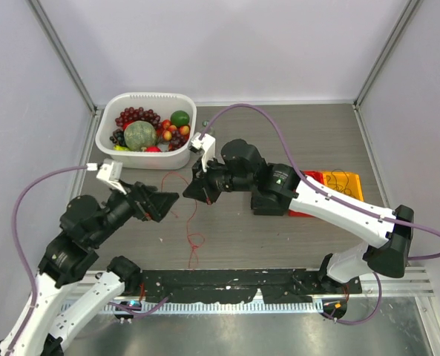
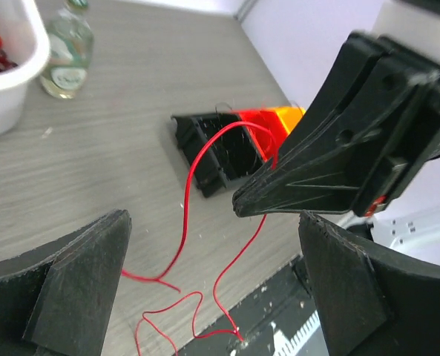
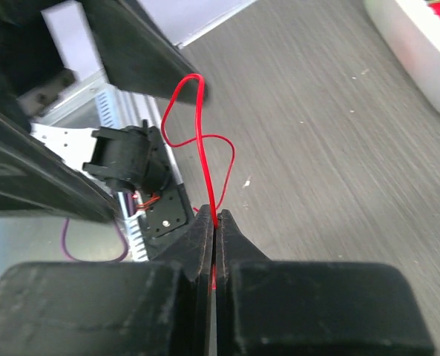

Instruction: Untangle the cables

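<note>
A thin red cable (image 1: 192,216) trails in loose loops on the grey table between the two arms, with a small knot (image 1: 195,241) near the front. My right gripper (image 3: 215,216) is shut on this red cable (image 3: 200,148), which rises straight out of the closed tips. The right gripper (image 1: 188,194) points at my left gripper (image 1: 168,202). My left gripper (image 2: 214,222) stands wide open with nothing held; the right gripper's tip (image 2: 242,204) and the red cable (image 2: 185,222) sit between its fingers (image 2: 86,274). A thin dark cable (image 1: 343,180) lies on the orange tray (image 1: 353,194).
A white basket (image 1: 104,133) full of fruit stands at the back left, with a small clear bottle (image 2: 67,44) beside it. A black block (image 2: 212,159) lies under the right arm. A black rail (image 1: 227,282) runs along the table's front edge.
</note>
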`<state>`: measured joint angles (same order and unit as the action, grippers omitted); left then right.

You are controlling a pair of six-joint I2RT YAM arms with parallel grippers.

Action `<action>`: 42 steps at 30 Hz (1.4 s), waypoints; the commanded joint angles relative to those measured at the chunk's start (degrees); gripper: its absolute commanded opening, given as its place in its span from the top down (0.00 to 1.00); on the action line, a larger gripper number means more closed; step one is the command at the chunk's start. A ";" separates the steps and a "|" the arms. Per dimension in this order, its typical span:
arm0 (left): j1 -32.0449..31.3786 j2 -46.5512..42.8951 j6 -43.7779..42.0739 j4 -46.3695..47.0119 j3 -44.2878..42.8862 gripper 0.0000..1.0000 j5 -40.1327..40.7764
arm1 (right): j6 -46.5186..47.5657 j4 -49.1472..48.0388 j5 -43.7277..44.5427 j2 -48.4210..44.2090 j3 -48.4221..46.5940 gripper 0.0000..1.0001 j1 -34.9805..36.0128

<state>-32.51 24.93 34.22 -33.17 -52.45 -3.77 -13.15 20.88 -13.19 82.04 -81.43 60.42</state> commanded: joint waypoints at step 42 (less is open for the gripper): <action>0.17 24.45 13.50 7.76 4.63 1.00 -1.60 | -21.84 -25.79 -15.88 -12.60 32.47 0.40 -21.32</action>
<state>-32.51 44.53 43.59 -29.74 -50.11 -6.85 -34.68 7.22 -20.21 74.02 -51.33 37.58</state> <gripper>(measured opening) 0.026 0.592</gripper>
